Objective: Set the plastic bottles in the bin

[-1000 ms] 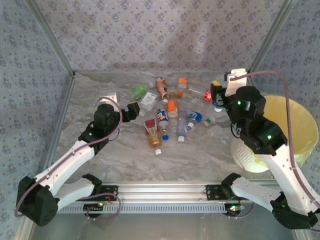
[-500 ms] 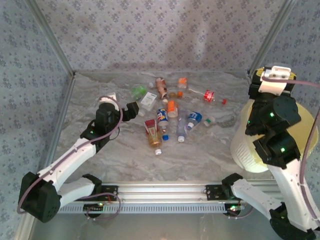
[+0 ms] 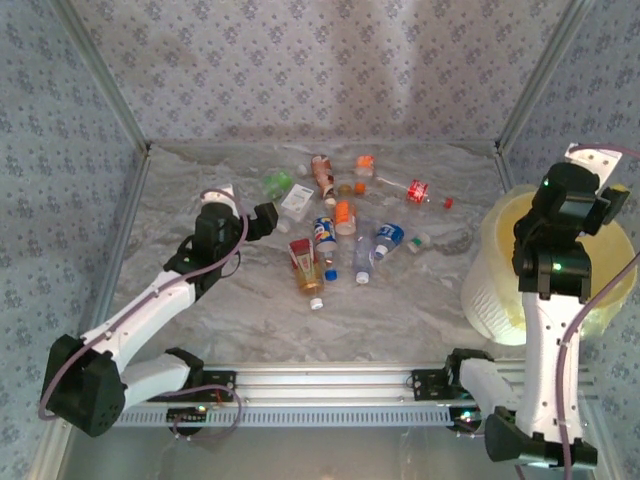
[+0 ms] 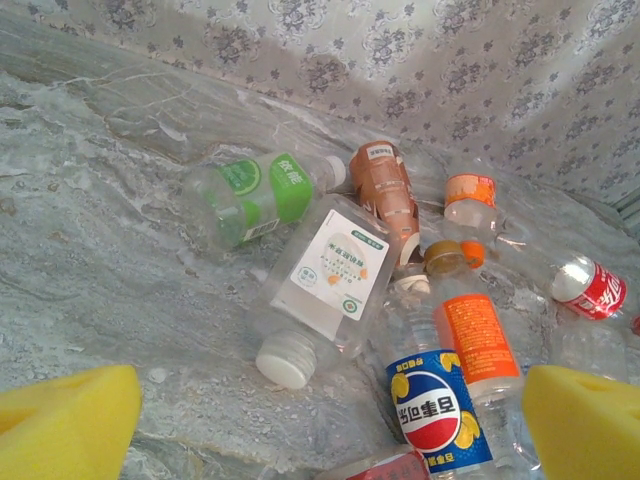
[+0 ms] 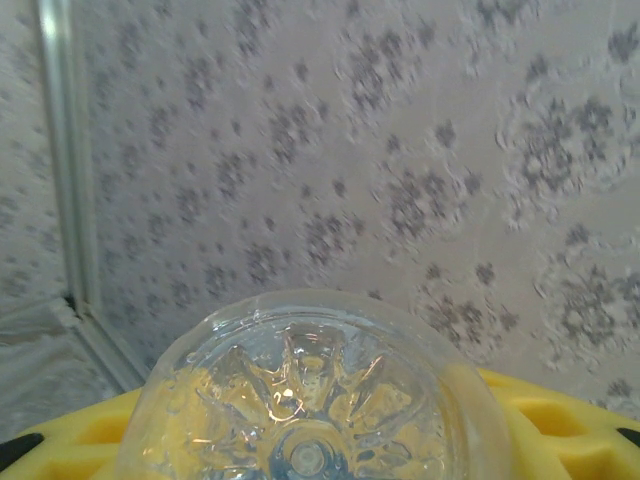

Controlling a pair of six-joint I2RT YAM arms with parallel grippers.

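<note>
Now 1 bottle (image 5: pixel 310 390), pinched in the right gripper (image 5: pixel 310 455), is swung over the bin (image 3: pixel 487 290) for dropping; the left gripper (image 4: pixel 325 425) is spread.

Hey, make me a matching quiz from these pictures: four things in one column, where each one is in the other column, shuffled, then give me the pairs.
Things:
1. green-label bottle
2. red-label bottle
3. clear bottle seen base-on
4. bin

Places:
A. over at the right, lined in pale yellow
B. left end of the pile
C. clamped in the right gripper
D. beside the loose red cap

Pairs: 1-B, 2-D, 3-C, 4-A
</note>
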